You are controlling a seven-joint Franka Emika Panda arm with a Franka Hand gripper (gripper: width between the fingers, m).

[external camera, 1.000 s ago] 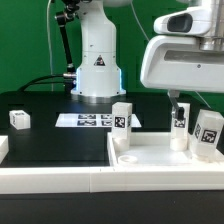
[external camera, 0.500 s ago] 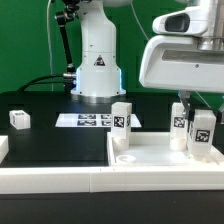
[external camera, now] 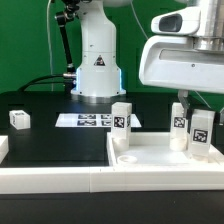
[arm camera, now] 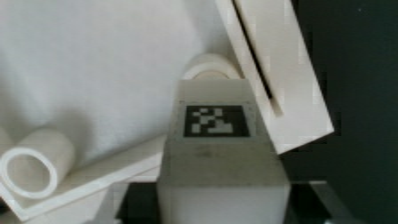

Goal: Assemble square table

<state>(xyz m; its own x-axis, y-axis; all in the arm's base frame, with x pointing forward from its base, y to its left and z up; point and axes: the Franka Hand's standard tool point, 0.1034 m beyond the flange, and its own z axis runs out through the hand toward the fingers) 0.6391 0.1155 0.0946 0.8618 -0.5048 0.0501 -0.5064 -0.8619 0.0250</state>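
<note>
Rail (external camera: 50,180): long and white, it ran along the near edge of the black worktop (external camera: 60,140), at 6 to 7 o'clock in the exterior view.
Top (external camera: 150,152): the white rimmed tray lay flat just behind the rail, at 4 to 5 o'clock.
Held leg (external camera: 203,133): stood upright over the top's 3 o'clock end, tag facing the camera. Whether its foot touched the top could not be told.
Tool (external camera: 202,112): was closed on the held leg from above. In the wrist view that leg (arm camera: 217,130) filled the gap between the fingers.
Standing legs: one (external camera: 180,121) was just beside the held leg at its 9 o'clock, another (external camera: 121,120) at the top's far 9 o'clock corner.
Loose leg (external camera: 18,118): lay on the worktop at 9 o'clock, well apart from the top.
Marker board (external camera: 88,120): lay flat near centre.
Arm base (external camera: 97,60): stood at 12 o'clock, farthest back.
</note>
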